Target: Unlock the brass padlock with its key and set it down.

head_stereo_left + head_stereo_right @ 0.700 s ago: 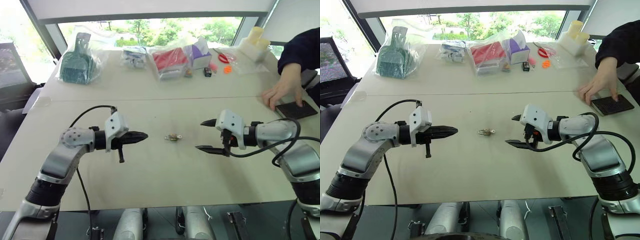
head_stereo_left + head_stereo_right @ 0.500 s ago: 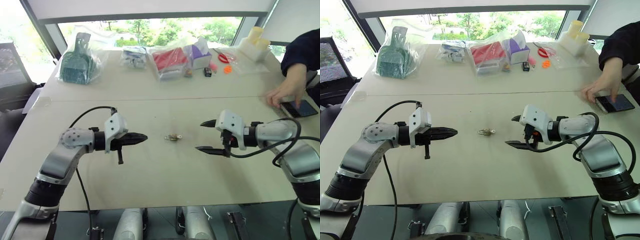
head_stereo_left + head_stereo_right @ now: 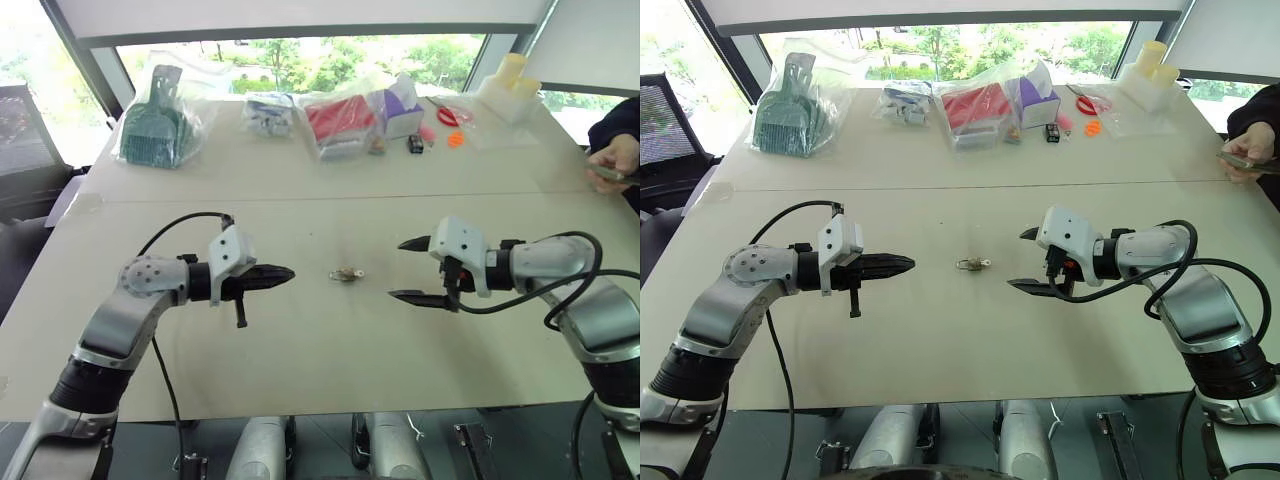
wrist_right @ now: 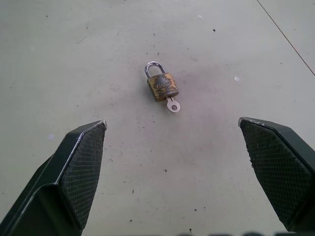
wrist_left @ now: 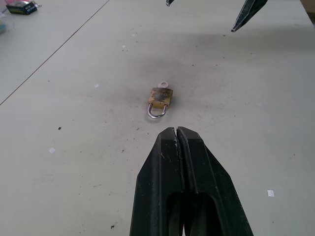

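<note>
Brass body, thin steel shackle: the brass padlock (image 3: 345,273) is tiny, rigid and prob v light, so it'll skate on the smooth worktop (image 3: 320,350) if nudged. Metal on metal = slippery. I'd pinch the flat sides of the body, not the shackle, and keep off the key (image 4: 173,105), which sits in the keyhole w/ its round head poking out.

Head views: the lock lies flat mid-worktop, between the two arms, apart from both. Left pincer (image 3: 286,272) is pressed together, tip aimed at the lock. Right pincer (image 3: 408,270) is spread wide, holding nothing, near the lock on the other side.

Left wrist view: the shackle end faces the left pincer's tips, the key head faces away from them, w/ a clear gap of bare worktop.

Right wrist view: the lock sits centred ahead of the right pincer's spread fingers (image 4: 74,162), key end nearest them, not touching.
</note>
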Controlling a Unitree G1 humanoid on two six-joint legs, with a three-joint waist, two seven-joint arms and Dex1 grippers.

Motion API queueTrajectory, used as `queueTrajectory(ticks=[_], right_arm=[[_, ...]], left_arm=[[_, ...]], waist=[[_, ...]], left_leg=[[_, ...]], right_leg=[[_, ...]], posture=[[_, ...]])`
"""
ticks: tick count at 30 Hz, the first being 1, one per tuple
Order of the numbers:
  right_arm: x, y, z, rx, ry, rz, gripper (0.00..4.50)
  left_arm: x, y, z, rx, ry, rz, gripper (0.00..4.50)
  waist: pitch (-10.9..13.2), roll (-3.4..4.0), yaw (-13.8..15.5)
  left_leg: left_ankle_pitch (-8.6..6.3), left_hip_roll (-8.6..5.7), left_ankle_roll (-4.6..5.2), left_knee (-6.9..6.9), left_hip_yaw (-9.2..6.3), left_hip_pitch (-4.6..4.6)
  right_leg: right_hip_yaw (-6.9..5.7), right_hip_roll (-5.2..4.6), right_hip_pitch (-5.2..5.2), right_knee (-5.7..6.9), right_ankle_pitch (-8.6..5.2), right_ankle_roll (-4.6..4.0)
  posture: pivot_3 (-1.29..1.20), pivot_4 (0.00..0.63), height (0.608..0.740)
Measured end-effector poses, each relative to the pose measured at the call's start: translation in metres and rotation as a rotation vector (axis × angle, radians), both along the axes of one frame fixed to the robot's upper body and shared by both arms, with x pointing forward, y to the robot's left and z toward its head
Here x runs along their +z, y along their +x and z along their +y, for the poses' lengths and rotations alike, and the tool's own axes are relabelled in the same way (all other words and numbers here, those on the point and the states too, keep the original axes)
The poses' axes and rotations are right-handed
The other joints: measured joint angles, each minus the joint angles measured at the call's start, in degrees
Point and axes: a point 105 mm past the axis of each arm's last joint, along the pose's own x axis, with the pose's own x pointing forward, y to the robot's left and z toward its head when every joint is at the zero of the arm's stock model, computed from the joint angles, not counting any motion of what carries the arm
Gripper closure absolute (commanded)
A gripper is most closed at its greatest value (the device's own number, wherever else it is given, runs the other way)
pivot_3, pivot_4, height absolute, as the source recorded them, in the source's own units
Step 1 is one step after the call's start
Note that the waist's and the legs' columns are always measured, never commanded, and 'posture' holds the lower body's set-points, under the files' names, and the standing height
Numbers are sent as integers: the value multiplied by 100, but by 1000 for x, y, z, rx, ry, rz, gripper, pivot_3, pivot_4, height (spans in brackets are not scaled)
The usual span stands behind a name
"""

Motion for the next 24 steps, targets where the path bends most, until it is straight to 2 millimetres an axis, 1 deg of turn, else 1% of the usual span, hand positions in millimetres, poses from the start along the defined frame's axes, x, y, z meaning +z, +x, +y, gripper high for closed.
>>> queueTrajectory(ticks=[6, 12, 15, 16, 17, 18, 19, 20, 23, 24], right_arm=[[1, 1, 0, 2, -1, -5, 34], [1, 1, 2, 4, 0, -7, 34], [0, 1, 3, 6, 1, -4, 0], [0, 1, 3, 6, 1, -4, 0], [-1, 1, 3, 6, -1, -2, 0], [-2, 1, 4, 6, -1, -1, 0], [-2, 1, 4, 5, -1, -1, 0], [-2, 1, 4, 5, -1, -1, 0], [-2, 1, 4, -3, 0, -5, 0], [-3, 0, 4, -5, -1, -5, 0]], left_arm=[[0, 1, -1, -1, 1, -8, 4500], [0, 9, -12, -19, -18, -34, 4500], [-4, 17, -23, -34, -63, -25, 3676], [-7, 18, -25, -45, -62, -13, 3271], [-11, 19, -29, -65, -51, -7, 2675], [-14, 20, -32, -78, -47, -9, 2242], [-16, 21, -35, -95, -38, -13, 1625], [-17, 21, -37, -104, -35, -12, 1488], [-26, 26, -49, -158, -24, -3, 202], [-29, 29, -54, -172, -24, 5, 14]], waist=[[0, 0, 2], [0, 0, 1], [-1, -2, 8], [-1, -2, 3], [-1, -2, -2], [-1, -2, -2], [-1, -2, -1], [-1, -2, 3], [-1, -2, 19], [-1, -2, 28]], left_leg=[[0, 0, 0, 0, 0, 0], [0, -3, 0, 2, 0, 0], [1, -6, 0, 4, 0, 1], [1, -7, 1, 5, 0, 1], [1, -7, 1, 4, 1, 2], [1, -7, 1, 4, 0, 2], [1, -6, 1, 4, 0, 2], [1, -7, 1, 4, 0, 2], [1, -8, 1, 7, 0, 2], [1, -9, 1, 7, 0, 2]], right_leg=[[0, 0, 0, 0, 0, 0], [0, 0, 1, 1, 1, 1], [-1, 0, 4, 3, 1, 2], [0, 0, 4, 3, 1, 2], [0, 0, 4, 4, 2, 2], [0, 0, 4, 4, 2, 2], [-1, 0, 4, 4, 1, 3], [0, 0, 4, 4, 1, 2], [-1, -1, 6, 3, 1, 2], [-1, -1, 6, 3, 1, 2]], posture=[[0, 150, 740], [0, 150, 740], [0, 150, 740], [0, 150, 740], [0, 150, 740], [0, 150, 740], [0, 150, 740], [0, 150, 740], [0, 150, 740], [0, 150, 740]])
